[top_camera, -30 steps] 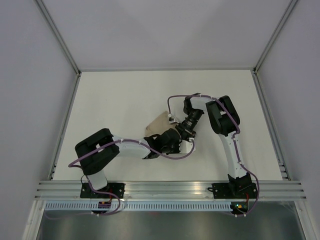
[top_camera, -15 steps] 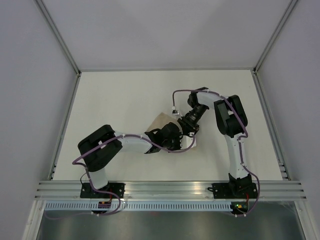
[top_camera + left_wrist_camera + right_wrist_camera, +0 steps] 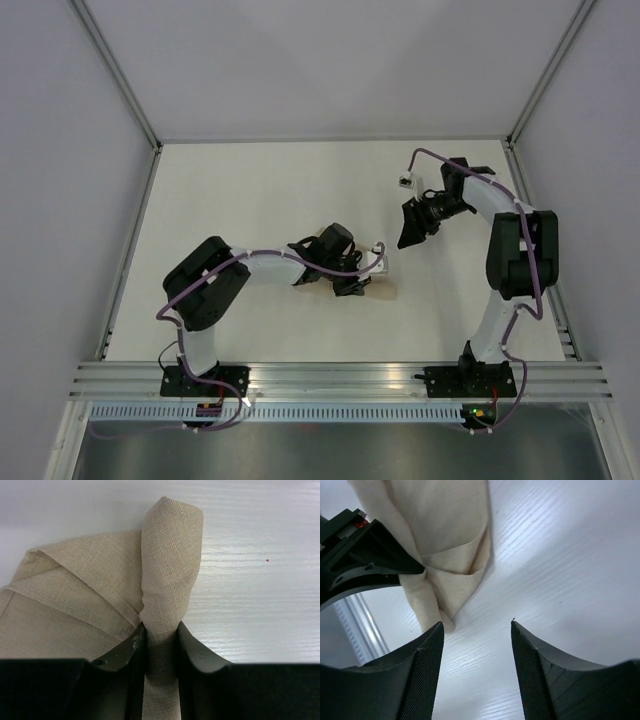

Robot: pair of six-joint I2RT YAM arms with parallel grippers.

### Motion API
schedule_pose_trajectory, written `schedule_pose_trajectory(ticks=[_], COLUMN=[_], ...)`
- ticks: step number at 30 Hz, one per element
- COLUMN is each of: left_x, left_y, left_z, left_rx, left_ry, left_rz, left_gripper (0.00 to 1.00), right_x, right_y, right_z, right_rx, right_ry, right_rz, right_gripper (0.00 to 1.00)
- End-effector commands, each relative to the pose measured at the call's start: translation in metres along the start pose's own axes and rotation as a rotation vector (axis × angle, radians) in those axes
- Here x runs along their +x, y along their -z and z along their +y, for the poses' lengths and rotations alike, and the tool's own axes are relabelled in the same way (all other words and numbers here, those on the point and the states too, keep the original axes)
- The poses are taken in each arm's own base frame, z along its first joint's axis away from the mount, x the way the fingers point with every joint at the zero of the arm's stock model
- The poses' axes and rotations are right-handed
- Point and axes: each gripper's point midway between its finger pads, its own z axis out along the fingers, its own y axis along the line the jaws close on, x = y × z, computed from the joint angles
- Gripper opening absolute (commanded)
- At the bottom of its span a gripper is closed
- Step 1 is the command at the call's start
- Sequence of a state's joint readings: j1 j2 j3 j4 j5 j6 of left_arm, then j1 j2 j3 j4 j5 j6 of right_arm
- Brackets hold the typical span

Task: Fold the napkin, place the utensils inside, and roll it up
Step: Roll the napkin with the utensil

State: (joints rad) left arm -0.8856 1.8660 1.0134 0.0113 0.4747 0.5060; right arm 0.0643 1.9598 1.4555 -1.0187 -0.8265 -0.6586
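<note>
Firmly, the left jaws clamp a rolled fold of napkin (image 3: 167, 555); the right jaws gape, well away.

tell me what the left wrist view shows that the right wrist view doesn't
Only the left wrist view: the left pincer shut on a rolled strip of the napkin, seen close up, with flat folds fanning out to the left of the strip. Only the right wrist view: the right pincer open and empty, apart from the cloth, with only bare table between its fingers, and the left pincer's black body seen from outside. Both: the beige napkin lying on the white table.
</note>
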Motion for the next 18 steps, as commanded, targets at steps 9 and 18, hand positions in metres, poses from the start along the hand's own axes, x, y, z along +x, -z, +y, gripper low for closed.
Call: schedule_pose_trajectory(ticks=[9,18], left_x=[0.044,0.042], left_y=[-0.005,-0.006], left_z=[-0.053,-0.055], left_rx=[0.416,0.577], left_ry=[0.430,0.569], left_rz=[0.084,0.070], left_gripper=[0.02,0.02], right_x=[-0.019,0.011], right_y=[0.034,0.024], right_z=[0.012,0.051], right_rx=[0.294,0.342], right_ry=[0.395,0.638], right_rz=[-0.361,-0.404], right_gripper=[0.66,0.69])
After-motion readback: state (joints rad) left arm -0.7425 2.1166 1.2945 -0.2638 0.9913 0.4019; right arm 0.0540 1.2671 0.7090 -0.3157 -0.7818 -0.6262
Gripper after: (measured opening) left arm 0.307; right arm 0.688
